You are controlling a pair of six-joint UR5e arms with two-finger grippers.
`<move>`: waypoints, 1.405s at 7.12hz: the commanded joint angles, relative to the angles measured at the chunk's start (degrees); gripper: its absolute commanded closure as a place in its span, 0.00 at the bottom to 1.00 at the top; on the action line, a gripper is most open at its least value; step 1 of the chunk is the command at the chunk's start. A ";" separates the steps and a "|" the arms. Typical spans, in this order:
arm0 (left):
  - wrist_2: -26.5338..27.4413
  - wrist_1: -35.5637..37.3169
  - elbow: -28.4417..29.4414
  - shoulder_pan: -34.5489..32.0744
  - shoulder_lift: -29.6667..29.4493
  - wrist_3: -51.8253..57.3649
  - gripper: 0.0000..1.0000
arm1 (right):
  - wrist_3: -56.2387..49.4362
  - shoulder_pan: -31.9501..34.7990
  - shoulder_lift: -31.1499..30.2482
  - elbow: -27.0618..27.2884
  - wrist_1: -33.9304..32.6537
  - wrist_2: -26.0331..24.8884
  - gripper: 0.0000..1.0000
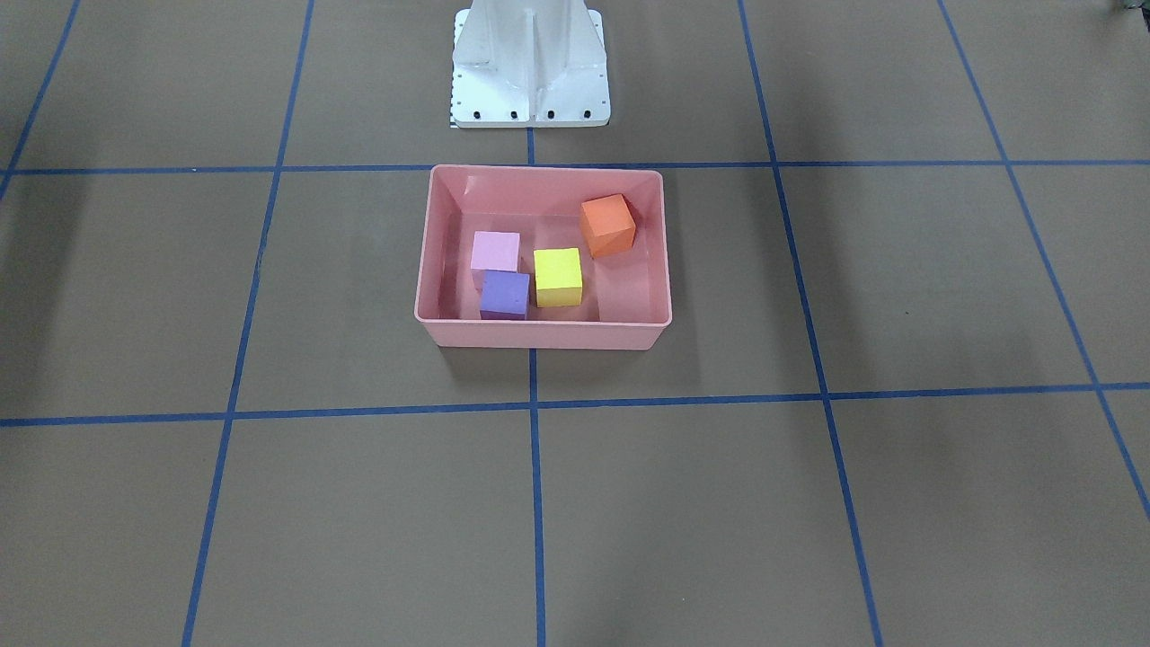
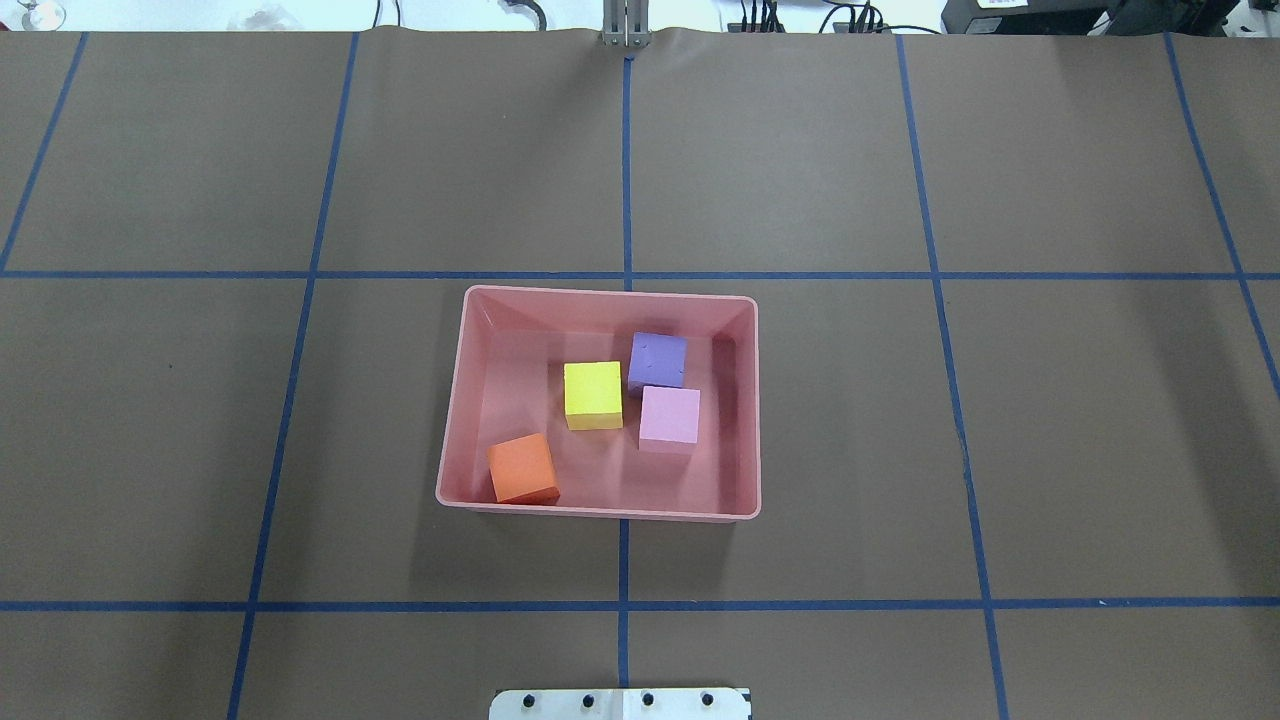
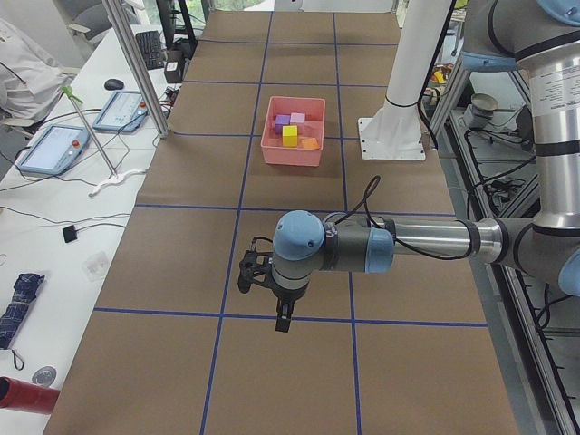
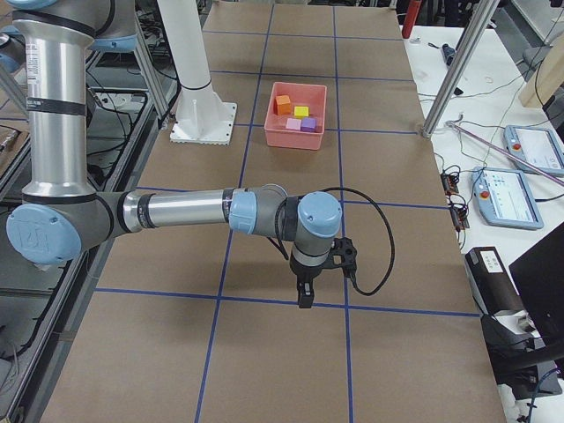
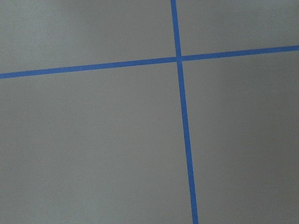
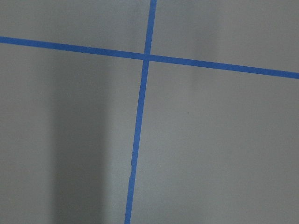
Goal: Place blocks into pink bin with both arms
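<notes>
The pink bin stands at the table's middle, near the robot's base. All the blocks lie inside it: the orange, the yellow, the purple and the light pink, the last two touching. In the overhead view the bin holds the same blocks and no arm shows. My left gripper shows only in the exterior left view, far from the bin, pointing down above the table. My right gripper shows only in the exterior right view, likewise far from the bin. I cannot tell whether either is open or shut.
The white base pedestal stands just behind the bin. Brown paper with blue tape lines covers the table; both wrist views show only that. Operator desks with tablets and a metal post flank the table's far side.
</notes>
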 commanded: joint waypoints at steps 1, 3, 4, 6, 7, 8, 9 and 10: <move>0.00 -0.05 0.00 0.05 0.22 0.00 0.00 | 0.09 0.66 -0.21 0.04 0.33 -0.07 0.00; -0.09 -0.05 0.00 -0.03 0.31 0.00 0.00 | -0.35 0.67 -0.90 -0.21 0.50 -2.16 0.00; -0.18 -0.05 0.00 -0.03 0.31 0.00 0.00 | -0.18 0.67 -0.65 0.82 0.42 -4.70 0.00; -0.09 -0.05 0.00 -0.03 0.31 0.00 0.00 | -0.09 0.58 -1.00 0.66 0.42 -4.81 0.00; -0.09 -0.05 0.00 -0.03 0.31 0.00 0.00 | 0.09 0.67 -1.35 0.75 0.42 -4.73 0.00; -0.09 -0.05 0.00 0.05 0.31 0.00 0.00 | 0.09 0.67 -1.44 0.83 0.42 -4.73 0.00; -0.09 -0.05 0.00 -0.03 0.31 0.00 0.00 | 0.09 0.67 -1.44 0.84 0.42 -4.73 0.00; -0.09 0.04 0.00 -0.03 0.31 0.00 0.00 | 0.09 0.67 -1.44 0.84 0.42 -4.73 0.00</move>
